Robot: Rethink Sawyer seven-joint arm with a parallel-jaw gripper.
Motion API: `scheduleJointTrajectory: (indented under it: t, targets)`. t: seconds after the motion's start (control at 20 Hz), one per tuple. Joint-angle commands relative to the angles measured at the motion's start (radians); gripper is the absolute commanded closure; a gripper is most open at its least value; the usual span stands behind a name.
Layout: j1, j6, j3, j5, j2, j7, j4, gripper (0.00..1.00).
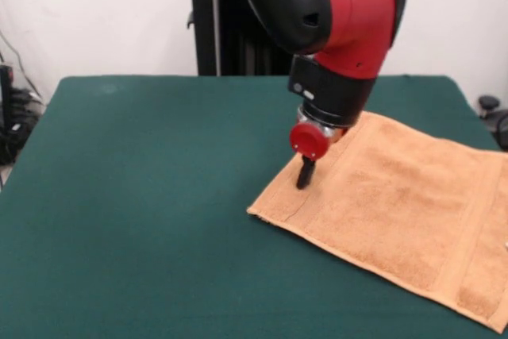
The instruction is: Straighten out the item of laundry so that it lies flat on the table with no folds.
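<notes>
Robotics lab or test room, by all signs. Red and black industrial-type arm (333,29) mounted on a black pedestal (230,37) at the far side of a large table (135,196) covered in dark green felt-like cloth, laid out as a work surface rather than furniture. Plain white wall (95,13) behind, bare of decoration. Tangle of dark cables and equipment (12,117) at the left edge, more dark gear (494,117) at the right edge. No domestic fittings visible.
</notes>
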Motion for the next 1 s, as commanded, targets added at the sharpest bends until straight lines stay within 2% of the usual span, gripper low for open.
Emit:
scheduleJointTrajectory:
  t: [0.05,0.5,0.8,0.95,1.0]
  targets:
    - [0.013,0.125,-0.050,-0.037,0.014,-0.190,-0.041,1.00]
    - [-0.038,0.035,-0.061,-0.057,0.021,-0.162,-0.041,1.00]
    - [-0.112,-0.176,0.012,-0.106,0.100,-0.166,-0.066,1.00]
    - [-0.200,-0.296,0.100,-0.090,0.115,-0.222,-0.011,1.00]
    - [-0.209,-0.305,0.101,-0.092,0.108,-0.214,-0.001,1.00]
